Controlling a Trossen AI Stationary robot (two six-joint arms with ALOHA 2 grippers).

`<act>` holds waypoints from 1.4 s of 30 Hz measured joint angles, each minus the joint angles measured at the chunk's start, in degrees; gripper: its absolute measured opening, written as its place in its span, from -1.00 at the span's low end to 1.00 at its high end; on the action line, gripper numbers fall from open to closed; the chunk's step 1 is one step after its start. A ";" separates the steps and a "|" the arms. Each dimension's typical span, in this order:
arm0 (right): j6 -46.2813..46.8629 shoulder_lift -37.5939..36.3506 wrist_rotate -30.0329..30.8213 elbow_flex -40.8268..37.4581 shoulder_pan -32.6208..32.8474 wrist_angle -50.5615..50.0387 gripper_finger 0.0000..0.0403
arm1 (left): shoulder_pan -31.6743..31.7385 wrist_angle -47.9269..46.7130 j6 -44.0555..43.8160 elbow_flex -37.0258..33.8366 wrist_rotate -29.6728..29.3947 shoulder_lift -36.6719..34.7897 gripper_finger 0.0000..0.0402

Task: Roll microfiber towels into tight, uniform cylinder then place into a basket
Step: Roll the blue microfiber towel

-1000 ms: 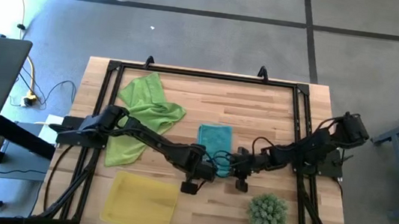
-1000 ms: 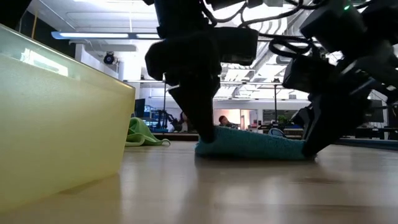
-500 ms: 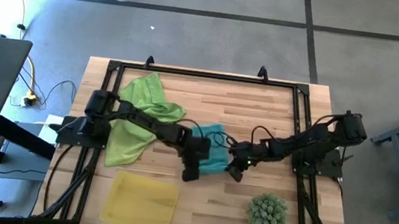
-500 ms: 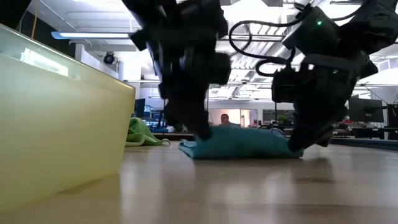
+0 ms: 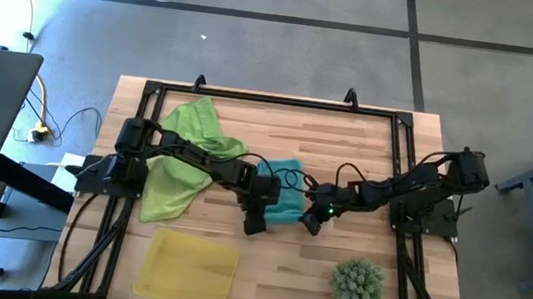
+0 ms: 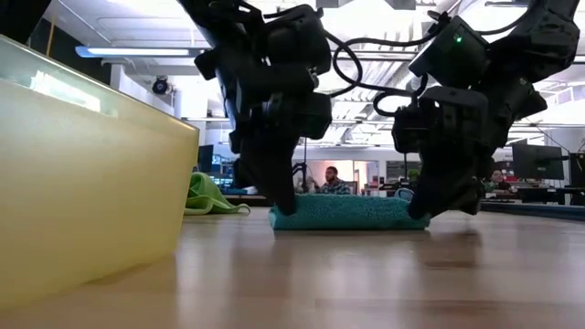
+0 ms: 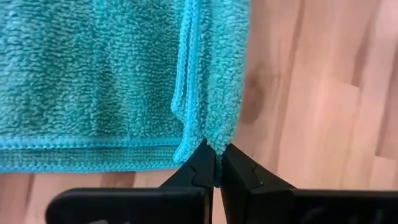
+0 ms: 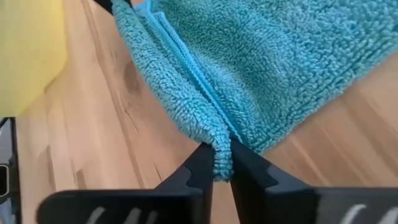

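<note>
Left gripper (image 7: 216,169) and right gripper (image 8: 216,163) are each pinching a folded corner of the fluffy teal microfiber towel (image 5: 285,194).

Floor (image 5: 258,48): grey concrete, crossed by dark seam lines at 12 and 1 o'clock of the table.
Tabletop (image 5: 347,149): light wooden planks, bordered by a black frame.
Cable (image 5: 31,52): yellow, on the floor at 10 o'clock.
Ceiling lights (image 6: 137,52): long white strips in the hall behind.
Person (image 6: 331,180): seated far back, centre.
Monitor (image 6: 530,163): dark, at 3 o'clock.
</note>
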 joint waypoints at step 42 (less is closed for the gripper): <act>-57.87 -1.84 19.68 0.07 10.59 2.12 -0.28 | 0.74 0.36 -9.46 -2.14 -2.24 -0.04 -0.99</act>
